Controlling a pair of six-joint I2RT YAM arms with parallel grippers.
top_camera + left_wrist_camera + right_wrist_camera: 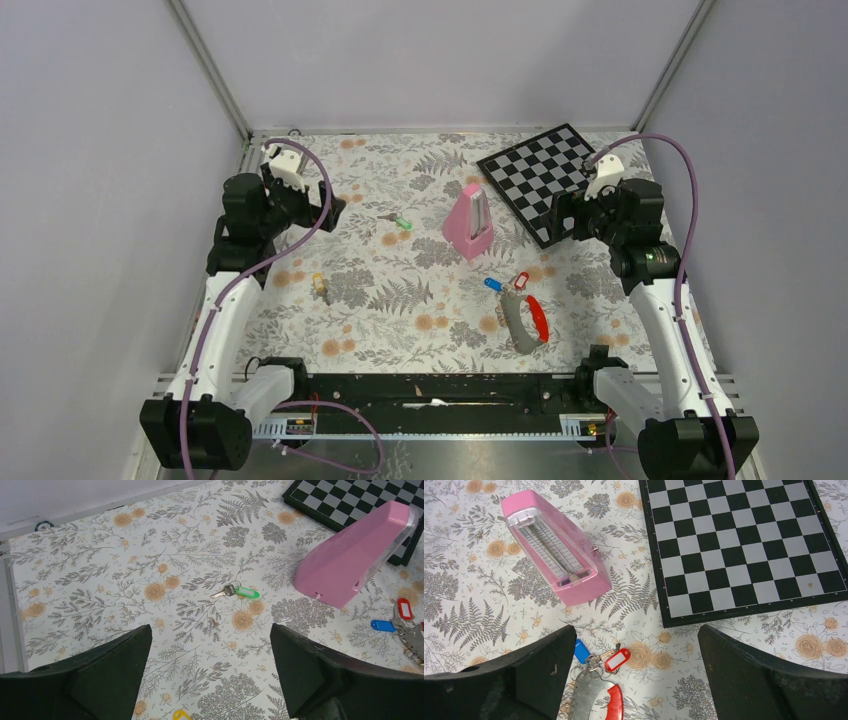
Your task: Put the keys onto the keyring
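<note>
While left gripper (210, 675) and right gripper (636, 675) gape, green key (398, 222) lies loose.
Keyring (516, 325), at its one o'clock, maybe holds red tag (520, 281).

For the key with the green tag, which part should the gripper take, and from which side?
Probably the green tag, from straight above, the left gripper closing across its narrow width. The key lies flat on the table, nothing touching it, and the tag looks thicker than the blade.
</note>
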